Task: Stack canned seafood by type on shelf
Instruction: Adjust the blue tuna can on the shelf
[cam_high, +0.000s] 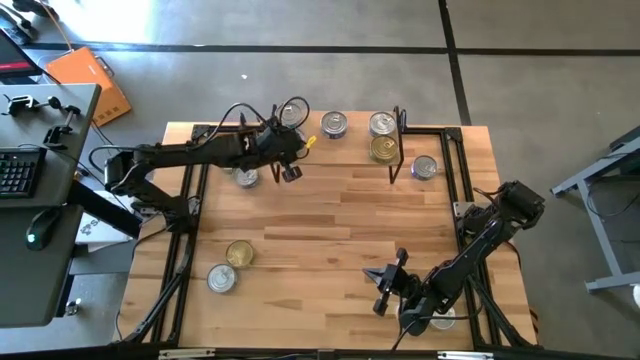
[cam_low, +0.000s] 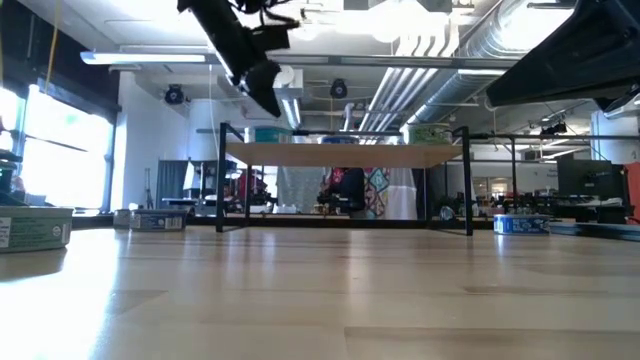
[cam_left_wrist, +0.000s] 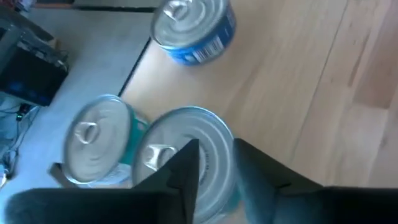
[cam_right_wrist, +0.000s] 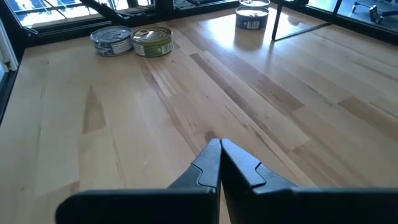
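Left gripper: the left gripper (cam_high: 290, 168) is held raised at the shelf's left end, its fingers (cam_left_wrist: 186, 163) slightly parted with nothing between them, directly above a silver-topped can (cam_left_wrist: 186, 152).
Cans under it: a second silver-topped can (cam_left_wrist: 96, 137) sits touching or just beside the first; a blue-labelled can (cam_left_wrist: 196, 31) lies farther ahead of the fingers.
Step in hand: judged to be the pick of the can below; a straight descent is called for, with the fingers opened wider than the lid and centred so the neighbouring can is not nudged.
Right gripper: the right gripper (cam_right_wrist: 219, 160) is parked low near the table's front edge, fingers pressed together, empty.
Shelf: the shelf (cam_low: 340, 154), a light board on thin black legs, stands beyond the right gripper; whether anything rests on top cannot be told.
Other cans: a gold-topped can (cam_high: 239, 253) and a silver one (cam_high: 221, 278) lie together toward the table's front left; three more (cam_high: 383, 148) are grouped at the shelf's far end.
Surface: a pale wood table (cam_high: 330, 250), bare across its middle.
Room: a workshop with ceiling ducts, desks and monitors is seen behind.
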